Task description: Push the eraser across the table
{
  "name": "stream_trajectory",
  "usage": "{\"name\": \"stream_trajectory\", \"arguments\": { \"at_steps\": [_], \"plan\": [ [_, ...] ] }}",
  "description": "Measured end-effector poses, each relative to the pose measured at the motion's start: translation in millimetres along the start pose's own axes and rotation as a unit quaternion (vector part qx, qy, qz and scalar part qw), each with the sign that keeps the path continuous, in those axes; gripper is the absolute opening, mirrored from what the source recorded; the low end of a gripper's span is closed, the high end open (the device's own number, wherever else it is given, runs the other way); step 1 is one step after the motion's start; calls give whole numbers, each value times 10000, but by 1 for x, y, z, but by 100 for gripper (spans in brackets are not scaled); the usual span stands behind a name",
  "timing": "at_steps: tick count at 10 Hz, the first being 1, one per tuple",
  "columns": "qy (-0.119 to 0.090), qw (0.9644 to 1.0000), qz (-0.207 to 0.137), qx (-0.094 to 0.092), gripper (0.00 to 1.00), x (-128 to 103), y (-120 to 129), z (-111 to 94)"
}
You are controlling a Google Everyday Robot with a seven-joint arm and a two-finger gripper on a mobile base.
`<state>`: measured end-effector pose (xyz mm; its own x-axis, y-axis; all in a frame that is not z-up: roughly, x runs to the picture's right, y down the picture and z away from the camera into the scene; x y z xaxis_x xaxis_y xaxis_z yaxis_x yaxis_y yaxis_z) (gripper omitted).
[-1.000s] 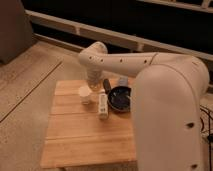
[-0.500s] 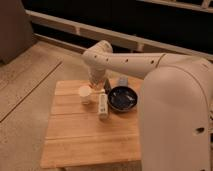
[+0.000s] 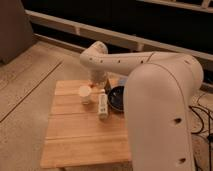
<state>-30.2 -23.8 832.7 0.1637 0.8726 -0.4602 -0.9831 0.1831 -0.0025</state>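
Camera view looks down on the tabletop (image 3: 75, 142) from its near side. From where I stand, the big white arm (image 3: 155, 105) fills the right of the scene and bends over toward the far edge. The pincer (image 3: 97, 82) hangs low at the end of the arm, at about 12 o'clock on the planks. It is just behind a small white cup (image 3: 85, 94), at 1 o'clock from it. Whether it is wide or narrow I cannot tell, because the wrist hides it. I can make out nothing held in it, and I cannot say that it touches anything.

The eraser (image 3: 103, 105), which is what I take the long white block to be, lies at 4 o'clock from the cup, close beside it but apart. Its long side runs from 12 to 6 o'clock. A dark bowl (image 3: 118, 98) sits at 3 o'clock from it, touching or very nearly so.

The push looks not yet begun. To do it well, I would lower the pincer to plank height against the block's 12 o'clock end and drive straight toward 6 o'clock, where the planks lie bare. The contact should stay centred on that short end so the block does not swivel into the cup or the bowl. A sideways shove is the poor choice, with crockery on both flanks.
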Motion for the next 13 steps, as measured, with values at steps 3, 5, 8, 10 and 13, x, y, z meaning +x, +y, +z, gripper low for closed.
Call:
{"name": "stream_trajectory", "arguments": {
  "at_steps": [3, 5, 8, 10, 13],
  "plan": [
    [-463, 9984, -107, -304, 0, -31, 15, -5],
    [-902, 9894, 320, -1091, 0, -54, 7, -15],
    [-1007, 9817, 679, -1468, 0, -56, -28, -7],
    [-717, 9887, 437, -1245, 0, -45, -43, 11],
    [-353, 9954, 52, -893, 0, -51, -47, 29]
  ]
}}
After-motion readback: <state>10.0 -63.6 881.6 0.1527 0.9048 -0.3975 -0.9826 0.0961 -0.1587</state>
